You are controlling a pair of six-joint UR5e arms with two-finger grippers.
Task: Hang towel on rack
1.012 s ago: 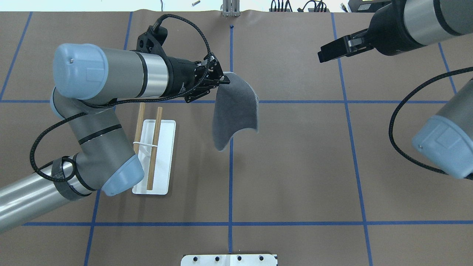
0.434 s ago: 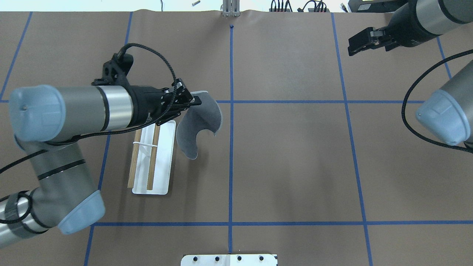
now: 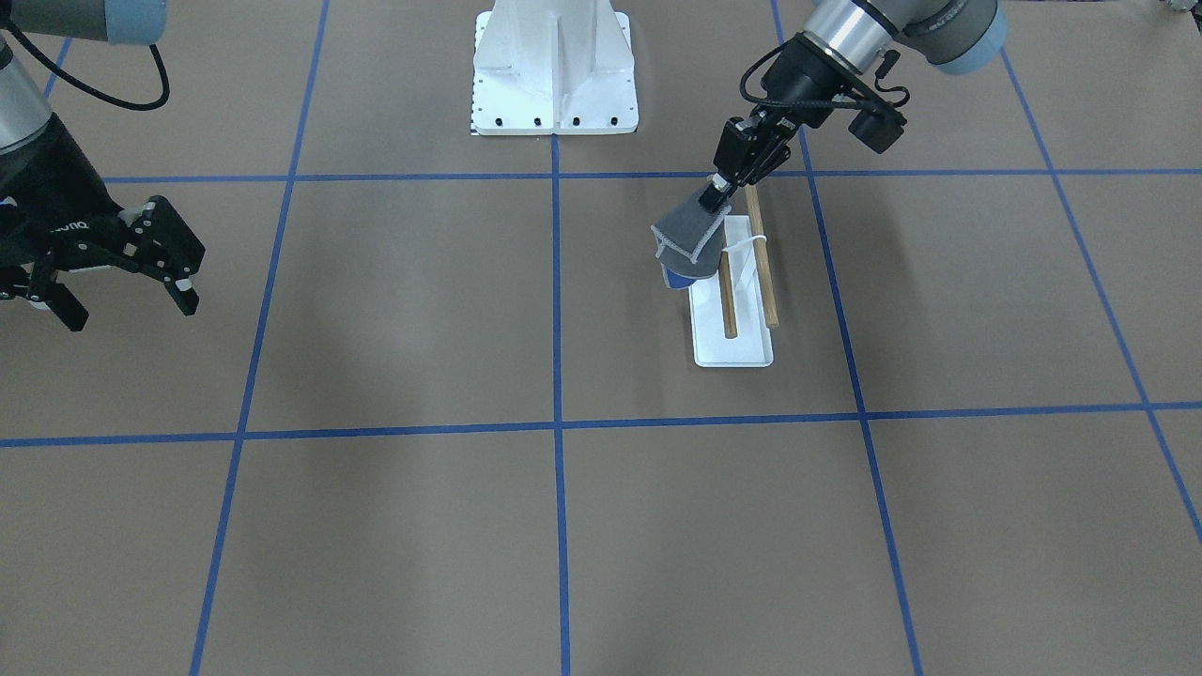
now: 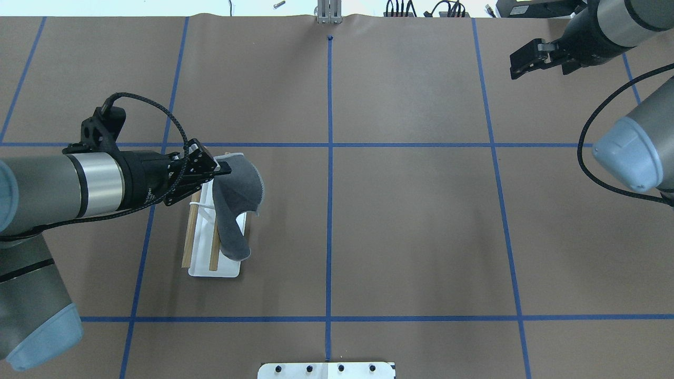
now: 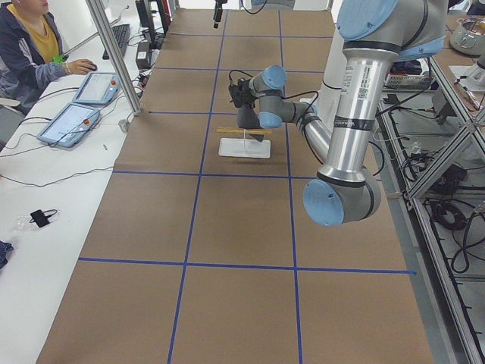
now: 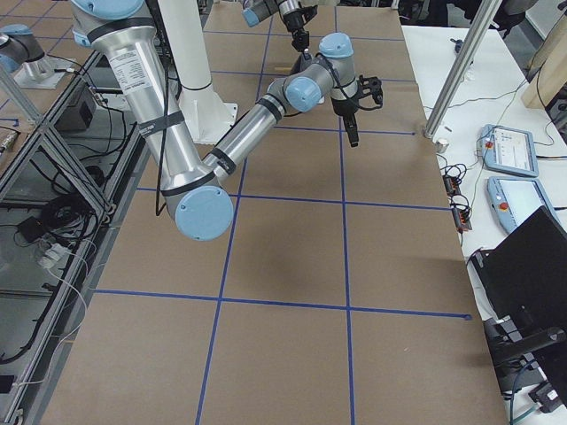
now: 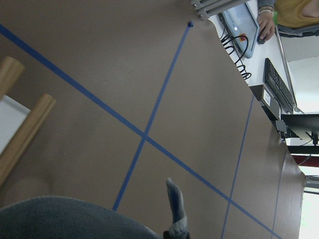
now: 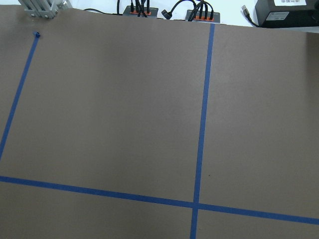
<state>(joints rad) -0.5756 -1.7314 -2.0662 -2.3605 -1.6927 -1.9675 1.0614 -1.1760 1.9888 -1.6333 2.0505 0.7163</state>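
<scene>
The rack (image 4: 210, 272) stands on the tabletop's (image 4: 421, 237) left half. The towel (image 4: 237, 184) hangs from the left tool (image 4: 224, 168) over the rack's inner side. The right tool (image 3: 131, 310) hovers well apart, far right.

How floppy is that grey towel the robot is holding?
Probably very floppy: the towel sags and curls below the left gripper, pinched at one edge. Likely light too, since that one pinch carries it. It should drape over the rack.
</scene>
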